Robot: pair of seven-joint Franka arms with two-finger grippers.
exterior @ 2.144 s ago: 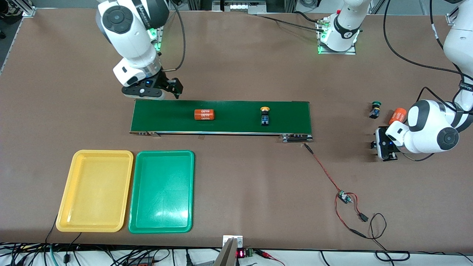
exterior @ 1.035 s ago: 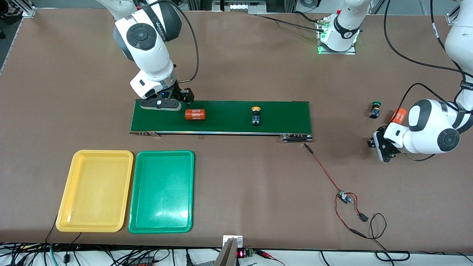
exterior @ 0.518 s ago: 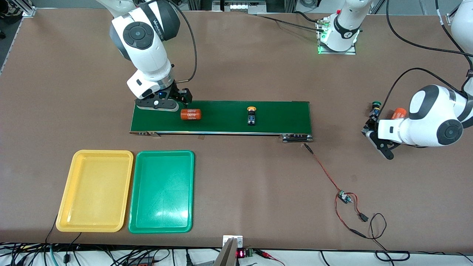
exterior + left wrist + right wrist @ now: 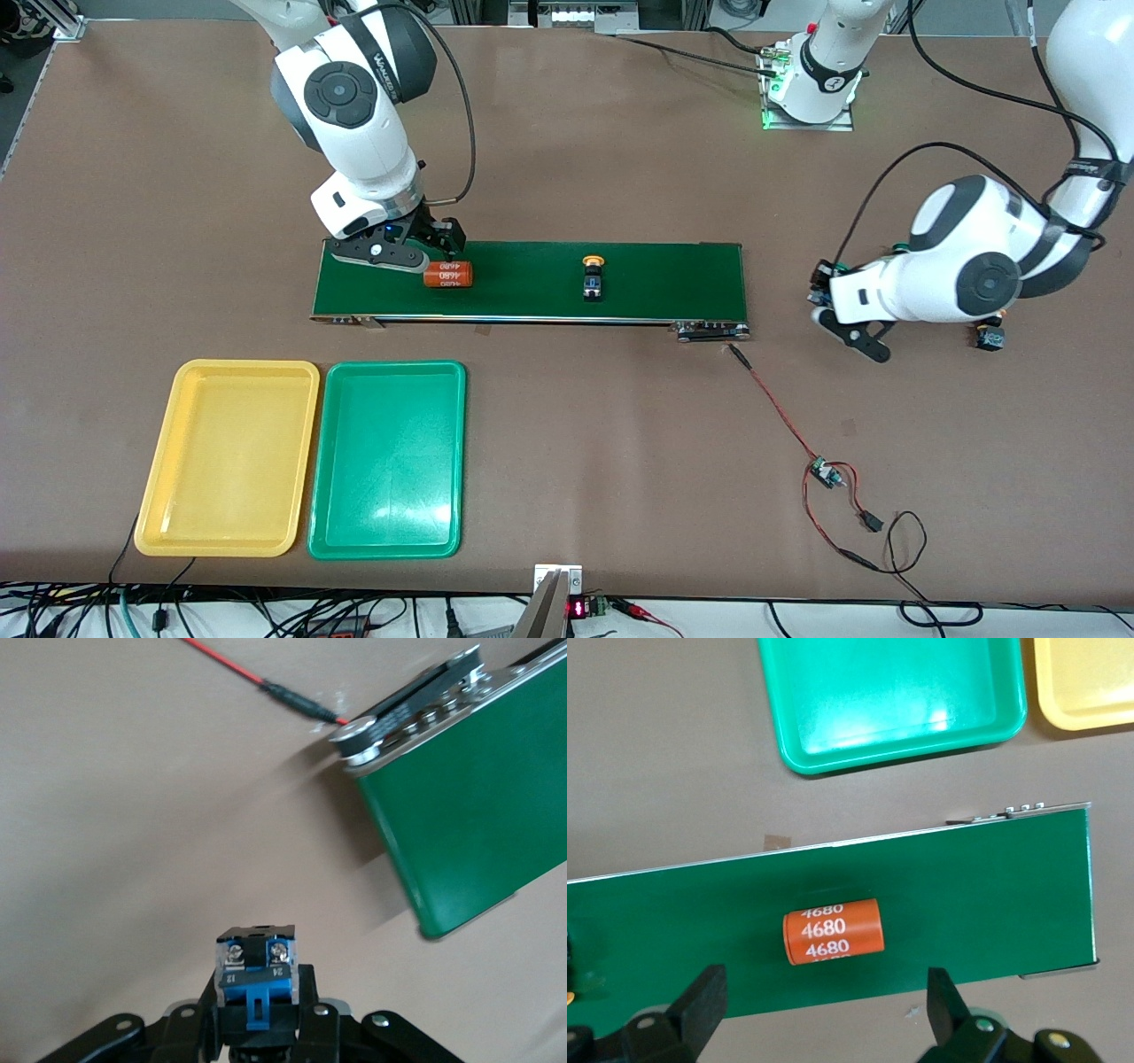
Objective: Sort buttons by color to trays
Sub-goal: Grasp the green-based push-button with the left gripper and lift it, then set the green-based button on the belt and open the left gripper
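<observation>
The conveyor belt (image 4: 673, 279) carries an orange "4680" cylinder (image 4: 447, 276) and, at the cylinder's 3 o'clock in the front view, a yellow-capped button (image 4: 593, 276). The right gripper (image 4: 423, 251) hangs open over the belt's end. Its wrist view shows the cylinder lying between the spread fingers. The yellow tray (image 4: 229, 364) and green tray (image 4: 394, 365) lie at about 6 o'clock of that end, nearer the camera. The left gripper (image 4: 833, 306) is over bare table at the belt's 3 o'clock, clamped on a blue-bodied button (image 4: 256, 974) whose cap is hidden. A red wire (image 4: 780, 408) trails nearby.
</observation>
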